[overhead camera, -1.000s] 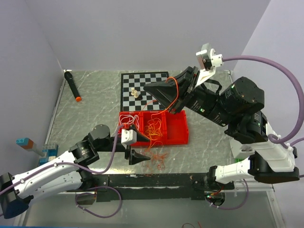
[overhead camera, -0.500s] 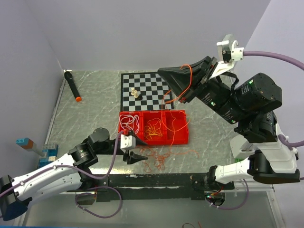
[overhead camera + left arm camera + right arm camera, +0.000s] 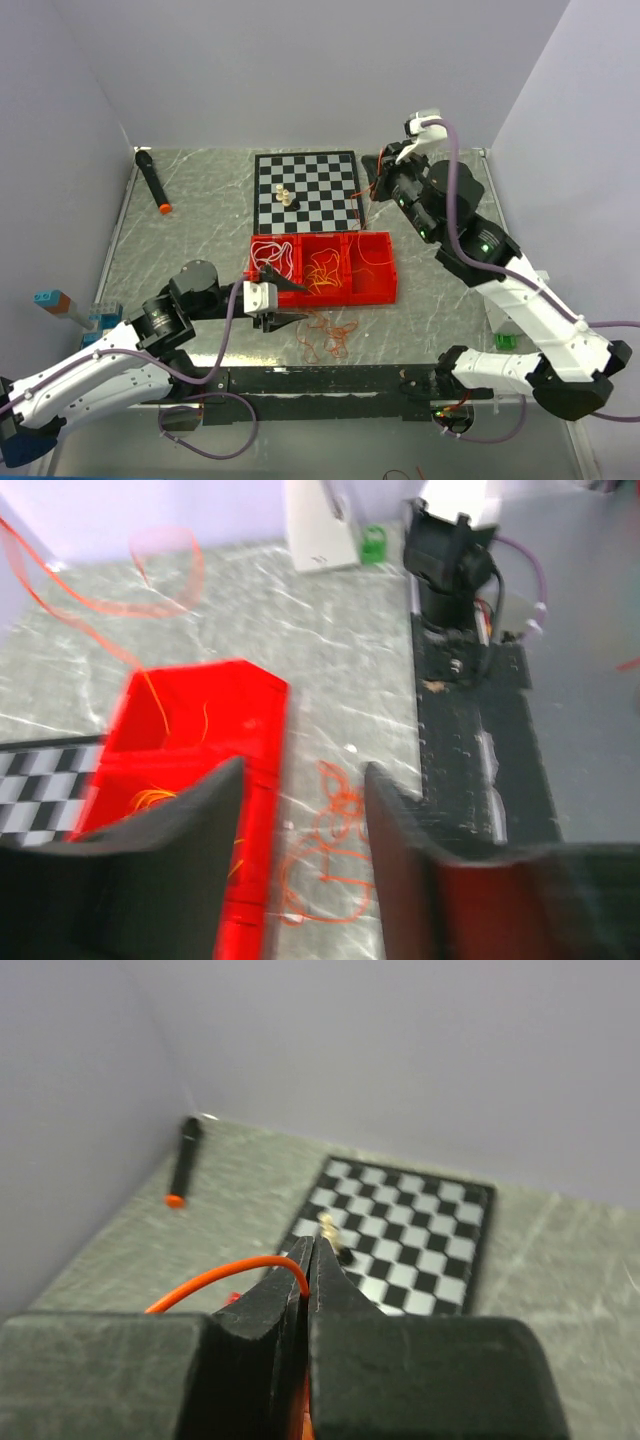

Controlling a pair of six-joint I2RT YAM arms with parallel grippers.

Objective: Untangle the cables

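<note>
Right tool (image 3: 308, 1248), fingers pressed together, pinches a red-orange cable (image 3: 250, 1260); chessboard (image 3: 400, 1230) and chess pieces (image 3: 330, 1228) lie just beyond its tips. Left tool (image 3: 303, 810), spread wide, hangs at the red tray (image 3: 250, 695), with loose red-orange cables (image 3: 330, 850) on the surface (image 3: 330, 660) between its fingers. Beyond it, the tray holds white cables (image 3: 268, 255) and yellow-orange cables (image 3: 322, 270).

Left tool (image 3: 303, 772) spread, right tool (image 3: 311, 1246) pinched
</note>
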